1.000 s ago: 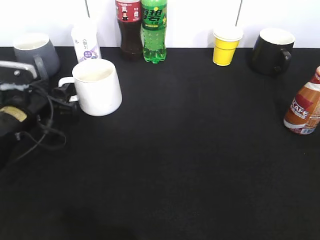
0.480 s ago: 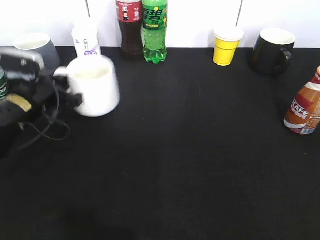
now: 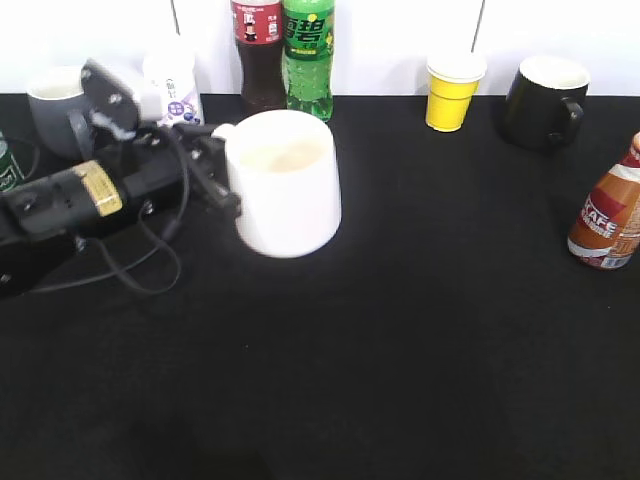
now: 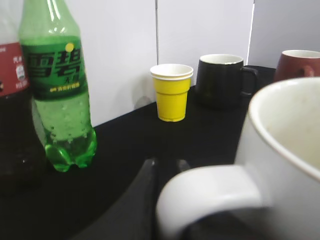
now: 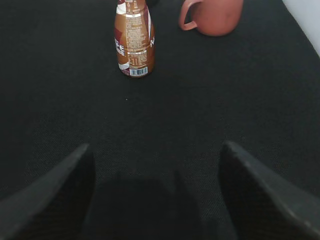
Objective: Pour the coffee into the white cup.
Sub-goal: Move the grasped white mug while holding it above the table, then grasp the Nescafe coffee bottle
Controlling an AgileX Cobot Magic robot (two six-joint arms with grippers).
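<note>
Exterior view shows the white cup (image 3: 285, 183) left of the table's middle, seemingly lifted just clear of the black table (image 3: 400, 330) and held by its handle in the left gripper (image 3: 212, 170), probably so it can be carried toward open space where pouring is easier. The coffee (image 3: 608, 215) stands upright at the far right edge, well apart from the cup, with the right gripper (image 5: 155, 200) short of it, its jaws spread wide and holding nothing. The left jaws pinch the cup's handle (image 4: 210, 197).
</note>
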